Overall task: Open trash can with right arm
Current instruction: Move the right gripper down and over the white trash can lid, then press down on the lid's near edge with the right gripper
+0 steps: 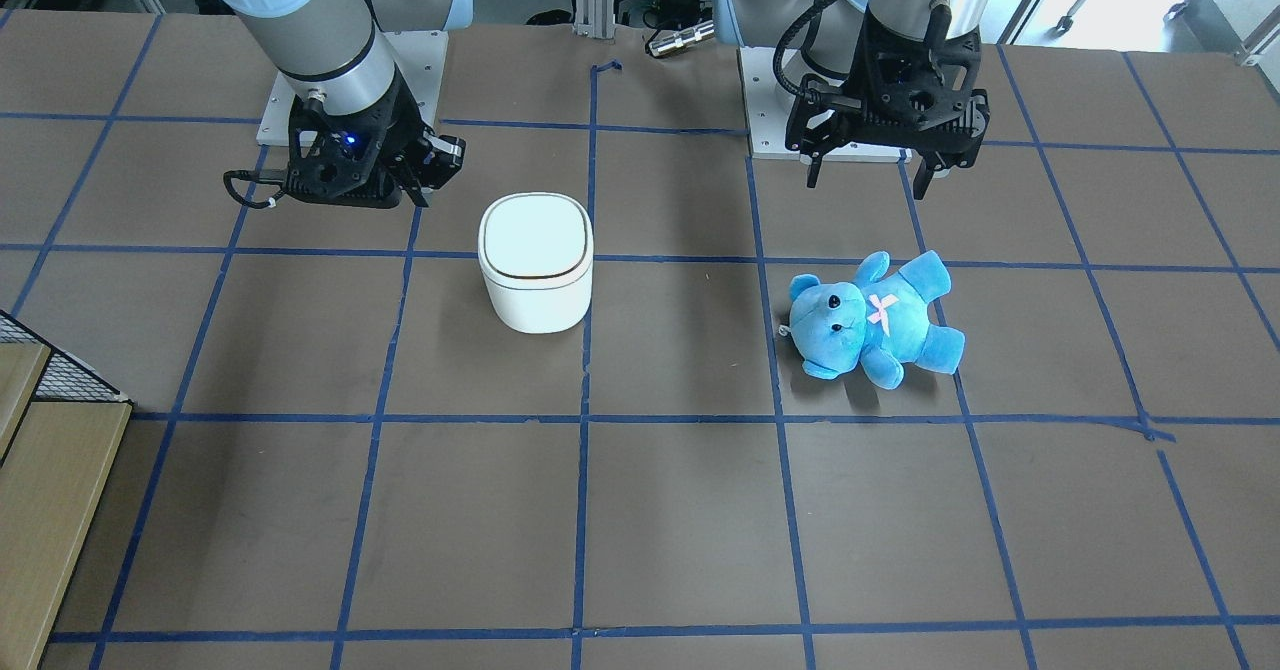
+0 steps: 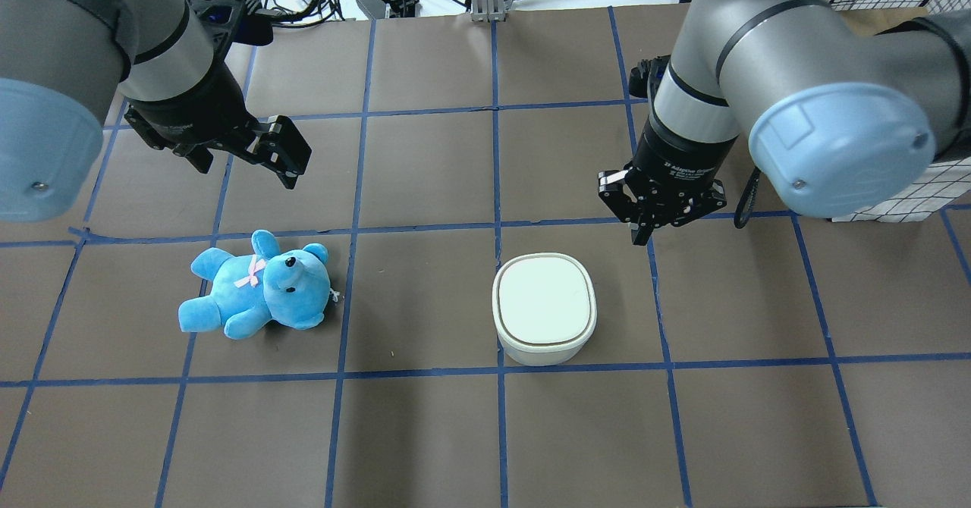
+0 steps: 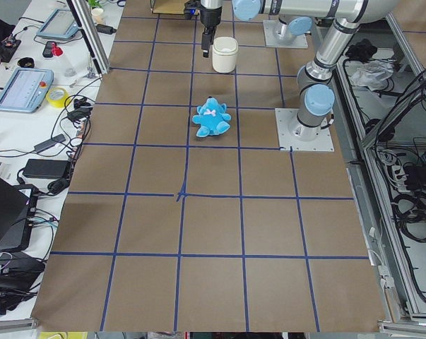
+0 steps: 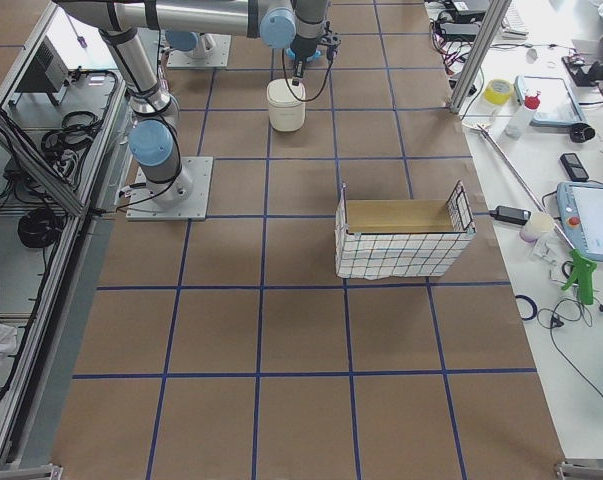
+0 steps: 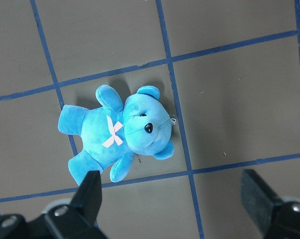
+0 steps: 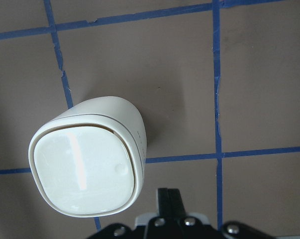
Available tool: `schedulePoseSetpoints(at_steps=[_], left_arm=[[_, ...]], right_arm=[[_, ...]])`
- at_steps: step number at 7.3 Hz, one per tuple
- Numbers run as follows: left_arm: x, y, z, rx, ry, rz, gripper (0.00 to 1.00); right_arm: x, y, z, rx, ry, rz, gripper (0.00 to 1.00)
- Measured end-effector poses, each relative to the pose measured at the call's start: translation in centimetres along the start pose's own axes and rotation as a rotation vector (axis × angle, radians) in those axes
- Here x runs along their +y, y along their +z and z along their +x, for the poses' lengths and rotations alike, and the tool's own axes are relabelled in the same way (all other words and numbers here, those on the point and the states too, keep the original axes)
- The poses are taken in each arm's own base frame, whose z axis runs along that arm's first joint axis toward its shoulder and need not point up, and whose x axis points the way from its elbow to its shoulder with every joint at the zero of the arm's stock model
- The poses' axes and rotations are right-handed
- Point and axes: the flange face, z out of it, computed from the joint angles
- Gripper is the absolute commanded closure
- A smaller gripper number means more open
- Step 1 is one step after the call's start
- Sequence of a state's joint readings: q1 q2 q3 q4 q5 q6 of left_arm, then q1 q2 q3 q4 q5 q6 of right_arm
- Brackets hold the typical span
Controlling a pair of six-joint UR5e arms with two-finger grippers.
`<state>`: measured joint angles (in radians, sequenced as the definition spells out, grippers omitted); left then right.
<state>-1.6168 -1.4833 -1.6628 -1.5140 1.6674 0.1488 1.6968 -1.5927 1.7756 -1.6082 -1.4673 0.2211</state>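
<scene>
The white trash can [image 2: 544,307] stands on the table with its lid shut; it also shows in the front view [image 1: 535,260] and in the right wrist view [image 6: 85,169]. My right gripper [image 2: 642,236] hangs above the table just beyond the can's far right corner and does not touch it. Its fingers [image 6: 168,199] are pressed together and hold nothing. It shows with its blue light in the front view [image 1: 420,190]. My left gripper [image 1: 875,182] is open and empty, and hovers over the table near the teddy bear.
A blue teddy bear [image 2: 258,288] lies on its back on the left half of the table, below the left wrist camera [image 5: 122,132]. A wire basket [image 4: 401,235] stands at the table's right end. Blue tape lines grid the brown table [image 2: 425,432].
</scene>
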Motion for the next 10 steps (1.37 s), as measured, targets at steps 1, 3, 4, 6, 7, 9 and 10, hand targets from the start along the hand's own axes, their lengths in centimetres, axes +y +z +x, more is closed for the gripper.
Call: schedulePoseSetpoints(at_steps=[1, 3, 4, 6, 7, 9, 10], left_arm=[[0.0, 0.0, 0.0, 0.000, 0.000, 0.000, 0.00], [0.0, 0.0, 0.0, 0.000, 0.000, 0.001, 0.00], [0.0, 0.0, 0.0, 0.000, 0.000, 0.000, 0.00], [0.0, 0.0, 0.0, 0.000, 0.000, 0.000, 0.00], [0.0, 0.0, 0.0, 0.000, 0.000, 0.000, 0.00], [0.0, 0.0, 0.0, 0.000, 0.000, 0.000, 0.00], [0.0, 0.0, 0.0, 0.000, 0.000, 0.000, 0.00]], right_arm=[[0.2, 1.4, -0.8, -0.003, -0.005, 0.004, 1.00], [0.6, 3.8, -2.2, -0.008, -0.017, 0.000, 1.00], [0.6, 4.8, -2.7, -0.008, -0.026, -0.001, 1.00], [0.7, 6.8, -3.8, -0.005, -0.050, -0.003, 1.00], [0.8, 7.7, -3.9, -0.002, -0.053, -0.011, 1.00], [0.8, 9.1, -3.9, 0.004, -0.054, -0.029, 1.00], [0.8, 9.7, -3.9, 0.006, -0.054, -0.039, 1.00]])
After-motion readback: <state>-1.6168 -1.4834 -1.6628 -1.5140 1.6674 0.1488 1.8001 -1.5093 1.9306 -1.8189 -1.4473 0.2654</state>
